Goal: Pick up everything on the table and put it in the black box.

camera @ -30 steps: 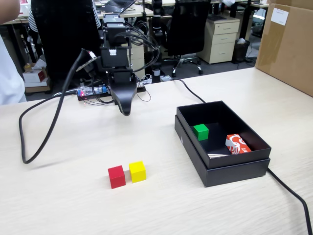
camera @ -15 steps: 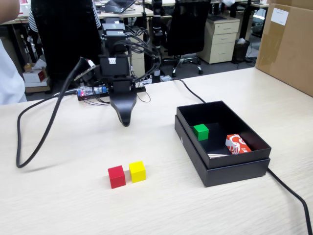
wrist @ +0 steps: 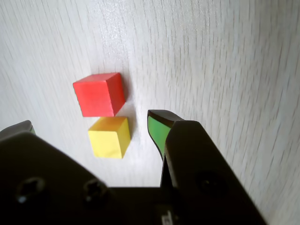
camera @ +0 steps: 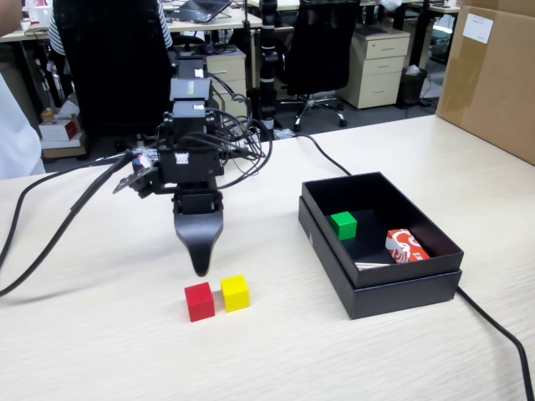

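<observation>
Two jaws of my black pincer (wrist: 91,126) stand spread apart in the wrist view, one with a green pad at the right, the other only just showing at the left edge, and nothing is pinched between them. From the fixed view I see the pincer (camera: 199,266) pointing down, hanging over the large light beige wood-grain tabletop (camera: 125,351) just behind the small solid red cube (camera: 199,301).

That red cube (wrist: 99,93) sits touching, or all but touching, the small solid yellow cube (wrist: 110,137); in the fixed view the yellow cube (camera: 235,292) lies to the red one's right. In the wrist view the yellow cube sits in the gap between the jaws, and the red one lies just past it.

Well to the right in the fixed view stands the shallow matte black cardboard box (camera: 401,288), nested in its lid. Inside it I see the small green cube (camera: 343,225) near the back left, and a red-and-white printed packet (camera: 405,246) to its right.
</observation>
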You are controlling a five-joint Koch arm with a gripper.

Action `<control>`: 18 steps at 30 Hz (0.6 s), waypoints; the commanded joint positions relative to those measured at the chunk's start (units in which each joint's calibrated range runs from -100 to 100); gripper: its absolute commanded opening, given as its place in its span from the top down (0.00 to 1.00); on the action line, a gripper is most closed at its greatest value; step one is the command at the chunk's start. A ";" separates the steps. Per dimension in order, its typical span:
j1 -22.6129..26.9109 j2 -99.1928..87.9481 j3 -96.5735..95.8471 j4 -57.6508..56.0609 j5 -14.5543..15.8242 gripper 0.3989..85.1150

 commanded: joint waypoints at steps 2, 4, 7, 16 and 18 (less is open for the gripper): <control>-0.78 2.44 7.15 2.27 -1.03 0.44; -0.88 4.50 8.60 2.27 -1.22 0.44; -0.88 7.14 10.14 2.27 -1.47 0.45; -0.49 12.99 13.68 2.27 -2.25 0.46; -0.54 14.25 14.95 2.18 -2.59 0.47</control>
